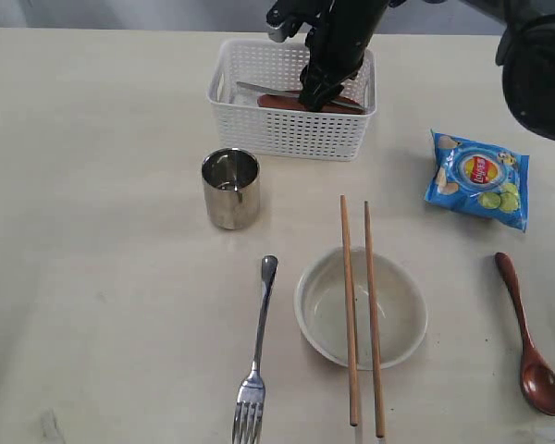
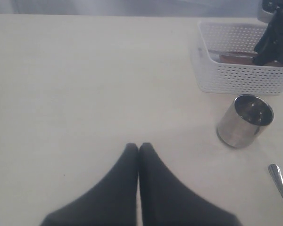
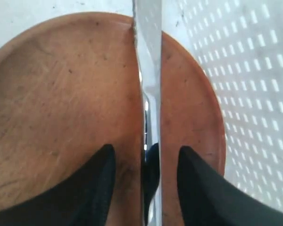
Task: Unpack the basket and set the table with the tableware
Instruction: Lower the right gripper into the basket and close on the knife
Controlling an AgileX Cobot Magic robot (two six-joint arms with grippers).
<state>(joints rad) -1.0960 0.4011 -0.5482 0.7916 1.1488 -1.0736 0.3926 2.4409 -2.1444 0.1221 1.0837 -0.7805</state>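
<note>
The white basket [image 1: 291, 129] stands at the back of the table [image 1: 111, 185]. Inside it the brown plate [image 3: 66, 94] lies with the steel knife [image 3: 148, 70] across it. My right gripper [image 3: 146, 150] reaches down into the basket, open, one finger on each side of the knife. Out on the table are the steel cup [image 1: 230, 188], the fork [image 1: 257, 356], the off-white bowl [image 1: 326, 326] with two chopsticks [image 1: 350, 314] across it, and the wooden spoon [image 1: 529, 340]. My left gripper [image 2: 138, 147] is shut and empty over bare table, left of the cup [image 2: 244, 120].
A blue chips bag [image 1: 478, 178] lies right of the basket. The right arm [image 1: 338, 42] comes in from the back over the basket. The fork's handle end [image 2: 279, 181] shows in the left wrist view.
</note>
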